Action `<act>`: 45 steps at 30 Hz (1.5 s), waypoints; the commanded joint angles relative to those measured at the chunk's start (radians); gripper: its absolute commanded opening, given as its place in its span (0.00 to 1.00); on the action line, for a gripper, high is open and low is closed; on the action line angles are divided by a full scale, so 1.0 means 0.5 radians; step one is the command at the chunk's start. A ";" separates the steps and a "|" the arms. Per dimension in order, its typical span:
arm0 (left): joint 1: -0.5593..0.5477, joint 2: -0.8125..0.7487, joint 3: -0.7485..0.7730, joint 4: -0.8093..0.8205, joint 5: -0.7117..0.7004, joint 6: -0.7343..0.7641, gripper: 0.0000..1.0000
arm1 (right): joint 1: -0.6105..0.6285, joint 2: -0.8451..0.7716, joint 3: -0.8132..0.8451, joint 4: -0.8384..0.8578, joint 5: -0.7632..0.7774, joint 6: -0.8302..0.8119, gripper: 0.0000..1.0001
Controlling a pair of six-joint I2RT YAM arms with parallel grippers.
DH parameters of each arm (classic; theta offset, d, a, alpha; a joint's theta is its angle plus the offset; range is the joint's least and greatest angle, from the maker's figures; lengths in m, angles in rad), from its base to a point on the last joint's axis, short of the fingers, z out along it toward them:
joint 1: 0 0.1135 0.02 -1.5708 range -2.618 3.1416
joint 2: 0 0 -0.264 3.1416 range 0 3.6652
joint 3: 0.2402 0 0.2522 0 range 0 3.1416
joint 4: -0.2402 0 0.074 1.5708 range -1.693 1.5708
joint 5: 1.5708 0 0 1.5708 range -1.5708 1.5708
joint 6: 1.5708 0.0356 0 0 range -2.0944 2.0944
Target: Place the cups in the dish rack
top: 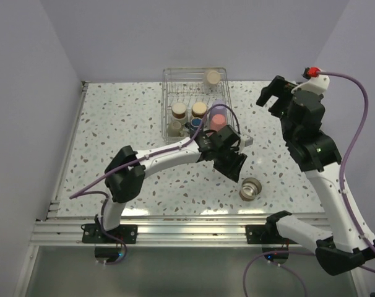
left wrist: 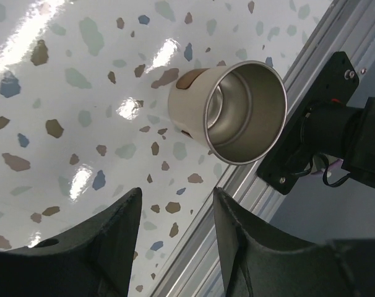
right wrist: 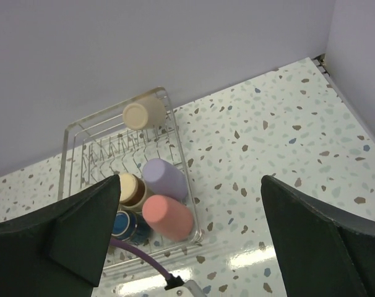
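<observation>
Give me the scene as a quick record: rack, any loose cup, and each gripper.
rack: far centre of table; holds tan cup, lavender cup, pink cup and others
metal cup: upright on table, outside rack
left gripper: open, empty, close to metal cup
right gripper: open, empty, raised at right
remaining: metal cup not yet loaded
</observation>
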 commanded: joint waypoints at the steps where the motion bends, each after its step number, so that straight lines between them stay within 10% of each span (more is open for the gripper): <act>1: -0.062 0.070 0.105 -0.036 0.079 0.059 0.53 | -0.011 -0.121 -0.022 -0.142 0.101 0.002 0.99; 29: -0.129 0.303 0.274 0.182 0.140 -0.079 0.48 | -0.008 -0.219 -0.044 -0.265 0.021 -0.059 0.99; 35: -0.129 0.426 0.369 0.120 0.109 -0.076 0.36 | -0.008 -0.222 -0.090 -0.259 0.012 -0.065 0.98; 41: -0.126 0.438 0.372 0.077 0.067 -0.079 0.02 | -0.008 -0.222 -0.090 -0.252 0.024 -0.080 0.98; 45: -0.096 0.349 0.302 0.105 0.039 -0.076 0.00 | -0.008 -0.213 -0.059 -0.255 0.012 -0.068 0.98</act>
